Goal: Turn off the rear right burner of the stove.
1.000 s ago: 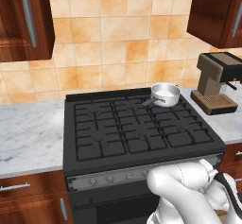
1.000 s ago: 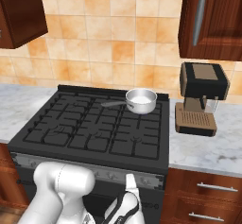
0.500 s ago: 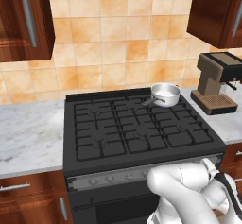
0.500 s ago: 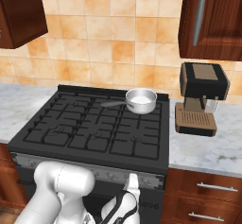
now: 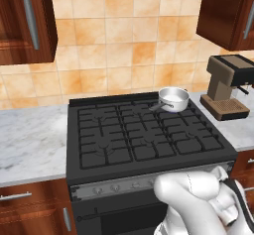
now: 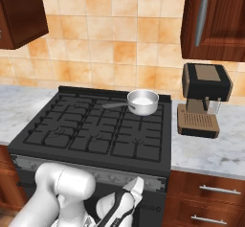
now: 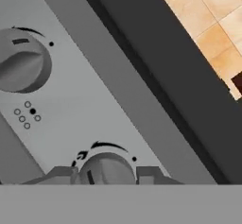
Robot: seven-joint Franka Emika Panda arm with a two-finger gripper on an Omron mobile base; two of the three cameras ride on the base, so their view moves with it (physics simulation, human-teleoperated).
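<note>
The stove [image 5: 144,135] is a wide black gas range with cast-iron grates and a grey knob strip [image 6: 72,169] along its front. A steel saucepan [image 5: 173,98] stands at its back right corner and hides the rear right burner beneath it. In the hand view my gripper [image 7: 106,176] is shut on a small round grey knob [image 7: 108,167], with one of its fingers [image 7: 149,175] on each side of it. In the right base view the gripper [image 6: 138,185] presses against the right part of the knob strip, low in front of the oven.
Another knob [image 7: 21,64] sits further along the strip, with a small dot diagram between the two. A coffee machine [image 6: 203,96] stands on the marble counter [image 6: 210,149] right of the stove. Wooden drawers [image 6: 206,207] flank the oven, and wall cabinets [image 5: 25,21] hang above.
</note>
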